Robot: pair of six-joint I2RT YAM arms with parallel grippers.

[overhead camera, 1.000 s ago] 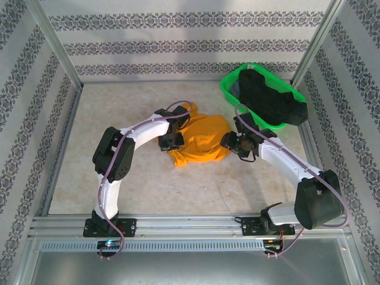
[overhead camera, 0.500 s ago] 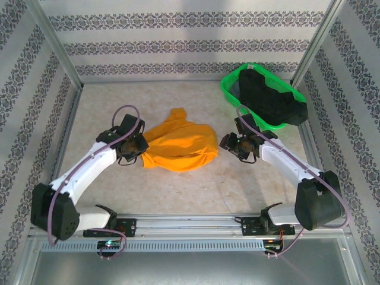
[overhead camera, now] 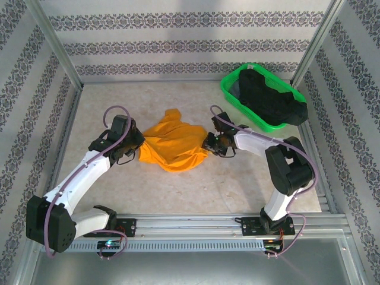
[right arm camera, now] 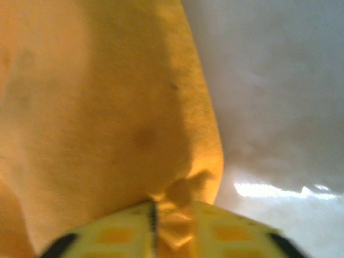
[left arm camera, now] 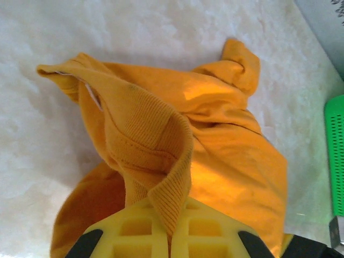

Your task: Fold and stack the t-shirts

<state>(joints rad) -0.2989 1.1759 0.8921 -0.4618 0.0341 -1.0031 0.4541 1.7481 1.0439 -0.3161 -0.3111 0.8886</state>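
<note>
The right arm has swung in from beside the basket, and the right hand (overhead camera: 209,144) now pinches the right edge of the bright orange short-sleeved cloth t-shirt (overhead camera: 175,145). The left hand (overhead camera: 135,148) is clamped on its ribbed collar (left arm camera: 161,156). The shirt lies bunched mid-bench (overhead camera: 148,190) between them. The black cloth t-shirt (overhead camera: 270,98) sits in the green plastic mesh basket (overhead camera: 228,89), far right.

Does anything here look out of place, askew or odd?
Nothing damaged or spilled. The orange t-shirt is crumpled mid-table, its ribbed collar pinched by the left gripper and its opposite edge by the right gripper. The black t-shirt droops over the right rim of the green basket.
</note>
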